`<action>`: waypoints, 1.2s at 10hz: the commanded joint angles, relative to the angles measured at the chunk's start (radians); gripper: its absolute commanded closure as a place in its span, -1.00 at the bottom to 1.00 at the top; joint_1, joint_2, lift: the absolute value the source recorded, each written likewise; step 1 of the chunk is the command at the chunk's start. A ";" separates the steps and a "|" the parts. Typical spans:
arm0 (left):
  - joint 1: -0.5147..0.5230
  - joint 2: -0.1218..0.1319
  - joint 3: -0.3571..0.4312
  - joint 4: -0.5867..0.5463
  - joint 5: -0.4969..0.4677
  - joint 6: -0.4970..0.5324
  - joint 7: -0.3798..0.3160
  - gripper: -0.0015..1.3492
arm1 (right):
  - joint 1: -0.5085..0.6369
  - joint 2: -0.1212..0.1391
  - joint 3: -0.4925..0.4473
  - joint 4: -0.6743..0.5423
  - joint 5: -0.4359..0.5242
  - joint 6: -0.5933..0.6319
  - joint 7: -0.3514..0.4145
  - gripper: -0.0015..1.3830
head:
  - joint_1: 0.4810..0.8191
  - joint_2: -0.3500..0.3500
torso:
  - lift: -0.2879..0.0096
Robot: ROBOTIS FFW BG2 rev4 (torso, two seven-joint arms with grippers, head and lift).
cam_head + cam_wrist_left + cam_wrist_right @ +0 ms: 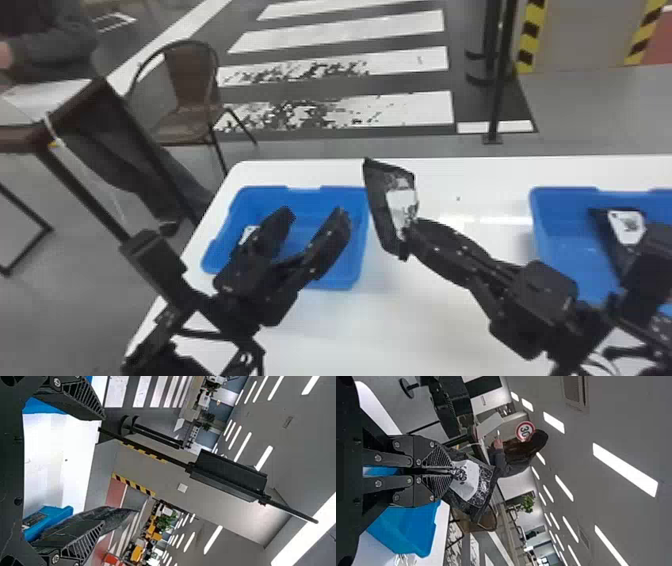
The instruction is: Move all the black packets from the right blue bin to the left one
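Observation:
My left gripper [315,214] stands open above the left blue bin [360,270]; in the left wrist view the same gripper [104,470] has its fingers wide apart, nothing between them. Inside that bin, a white label [248,234] shows, partly behind the left gripper. To the bin's right, my right gripper [411,236] is shut on a black packet [380,202] with a white patch, held up above the table. In the right wrist view, the right gripper [451,471] pinches the packet [485,485] by one edge. Another black packet [607,235] with a white label lies in the right blue bin [555,215], partly hidden by the right arm.
Both bins stand on a white table [450,175], with bare tabletop between them. The right arm crosses in front of the right bin. Beyond the table's left edge are a brown chair [192,90] and another table [95,95]; a black post [500,75] rises behind.

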 commanded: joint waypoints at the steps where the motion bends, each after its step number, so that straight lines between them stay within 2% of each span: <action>1: -0.024 0.007 -0.001 0.000 0.041 0.063 -0.010 -0.85 | -0.021 -0.016 0.047 0.008 -0.016 0.001 0.000 0.56 | 0.27 0.86 | -0.01; 2: -0.031 0.013 -0.003 0.000 0.075 0.110 -0.019 -0.85 | -0.036 -0.023 0.075 0.020 -0.026 0.008 0.000 0.56 | 0.27 0.88 | -0.01; 5: -0.048 0.020 -0.017 0.000 0.106 0.129 -0.022 -0.84 | -0.068 -0.043 0.151 0.037 -0.048 0.018 -0.005 0.56 | 0.27 0.93 | -0.01; 6: -0.058 0.024 -0.019 -0.002 0.098 0.161 -0.022 -0.54 | -0.073 -0.046 0.159 0.042 -0.048 0.018 -0.005 0.56 | 0.27 0.94 | -0.01; 7: -0.060 0.029 -0.019 -0.022 0.065 0.210 -0.019 0.49 | -0.073 -0.046 0.159 0.047 -0.052 0.021 -0.005 0.56 | 0.27 0.96 | -0.01; 8: -0.058 0.027 -0.009 -0.064 0.005 0.242 -0.013 0.76 | -0.075 -0.044 0.159 0.049 -0.054 0.018 -0.005 0.56 | 0.27 0.96 | -0.01; 9: -0.051 0.029 -0.019 -0.074 -0.035 0.147 -0.012 0.82 | -0.078 -0.043 0.159 0.057 -0.058 0.018 -0.005 0.56 | 0.27 0.97 | -0.01; 10: -0.038 0.021 -0.023 -0.074 -0.031 0.090 -0.004 0.82 | -0.083 -0.039 0.157 0.064 -0.058 0.018 -0.005 0.56 | 0.27 0.98 | -0.01; 12: -0.016 0.020 -0.049 -0.096 -0.037 0.039 0.020 0.82 | -0.090 -0.032 0.145 0.079 -0.054 0.011 -0.005 0.56 | 0.27 1.00 | -0.01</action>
